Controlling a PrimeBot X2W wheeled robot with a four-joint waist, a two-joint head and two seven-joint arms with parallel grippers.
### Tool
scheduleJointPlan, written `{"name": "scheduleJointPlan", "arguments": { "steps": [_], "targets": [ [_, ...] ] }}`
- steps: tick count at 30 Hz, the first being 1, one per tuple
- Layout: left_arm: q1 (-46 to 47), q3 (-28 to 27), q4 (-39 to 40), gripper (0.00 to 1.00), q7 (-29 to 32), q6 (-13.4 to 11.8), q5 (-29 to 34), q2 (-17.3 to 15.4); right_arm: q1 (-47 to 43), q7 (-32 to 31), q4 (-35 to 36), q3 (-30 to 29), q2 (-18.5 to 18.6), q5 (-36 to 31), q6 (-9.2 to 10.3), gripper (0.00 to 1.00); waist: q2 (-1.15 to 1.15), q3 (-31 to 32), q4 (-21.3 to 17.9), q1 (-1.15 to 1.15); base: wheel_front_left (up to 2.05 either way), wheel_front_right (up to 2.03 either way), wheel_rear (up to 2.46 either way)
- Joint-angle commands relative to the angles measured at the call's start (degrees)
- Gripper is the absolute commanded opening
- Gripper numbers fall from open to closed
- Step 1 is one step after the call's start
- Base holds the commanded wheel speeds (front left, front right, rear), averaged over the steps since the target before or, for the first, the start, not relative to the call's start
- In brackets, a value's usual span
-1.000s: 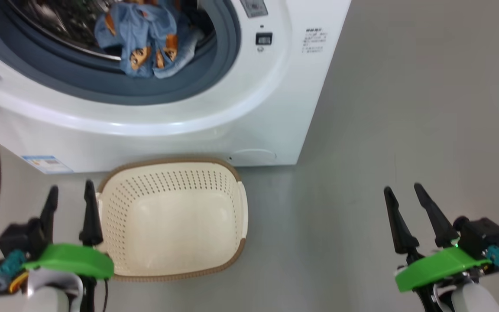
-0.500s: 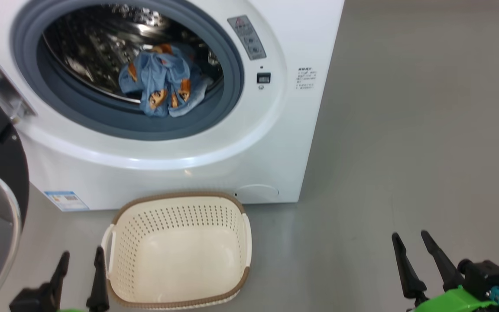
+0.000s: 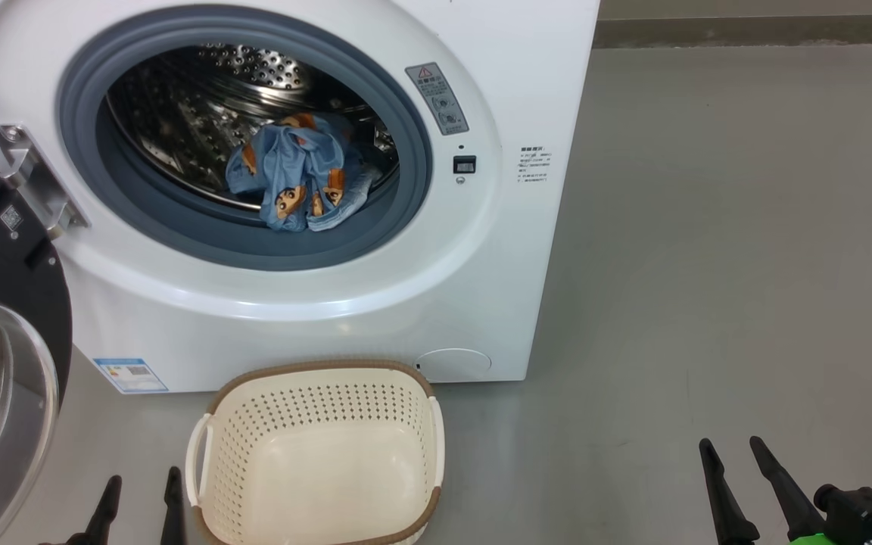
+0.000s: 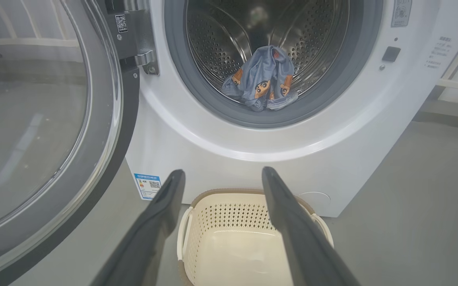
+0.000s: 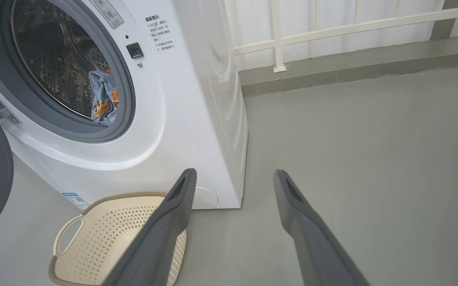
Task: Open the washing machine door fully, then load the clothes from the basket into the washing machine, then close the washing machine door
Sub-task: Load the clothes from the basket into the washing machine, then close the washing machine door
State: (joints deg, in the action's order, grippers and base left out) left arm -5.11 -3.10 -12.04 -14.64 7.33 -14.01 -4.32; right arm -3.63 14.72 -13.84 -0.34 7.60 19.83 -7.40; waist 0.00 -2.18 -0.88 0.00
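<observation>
Head view: clothes (image 3: pixel 296 179) inside drum (image 3: pixel 201 113)

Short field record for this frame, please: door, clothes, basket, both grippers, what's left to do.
door: washing machine door swung open, at the left of the washing machine
clothes: clothes lie at the front lip of the drum
basket: basket empty, on the floor before the machine
left gripper: left gripper open, holding nothing
right gripper: right gripper open, holding nothing
remaining: close the door
</observation>
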Motion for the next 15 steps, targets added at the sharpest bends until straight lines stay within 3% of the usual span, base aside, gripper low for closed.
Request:
{"name": "scheduleJointPlan", "arguments": {
  "steps": [1,10,15],
  "targets": [
    [0.8,-2.0,1.9,1.00,-0.4,0.2,-0.3,-0.5,0.3,0.3,1.5,1.0,1.0,0.2,-0.09,1.00,0.00,-0.1,0.0,0.00,0.00,0.00,0.00],
    [1.1,-1.3,1.9,1.00,-0.4,0.2,-0.8,-0.7,0.7,0.3,1.5,1.1,1.0,0.2,-0.09,1.00,0.00,-0.1,0.2,0.00,-0.07,0.07,0.00],
    [1.1,-1.5,1.9,1.00,-0.4,0.2,-1.0,-0.8,0.8,0.3,1.5,1.1,1.0,0.0,-0.09,1.00,0.00,-0.2,0.3,0.00,-0.66,0.66,0.00]
  ]
}}
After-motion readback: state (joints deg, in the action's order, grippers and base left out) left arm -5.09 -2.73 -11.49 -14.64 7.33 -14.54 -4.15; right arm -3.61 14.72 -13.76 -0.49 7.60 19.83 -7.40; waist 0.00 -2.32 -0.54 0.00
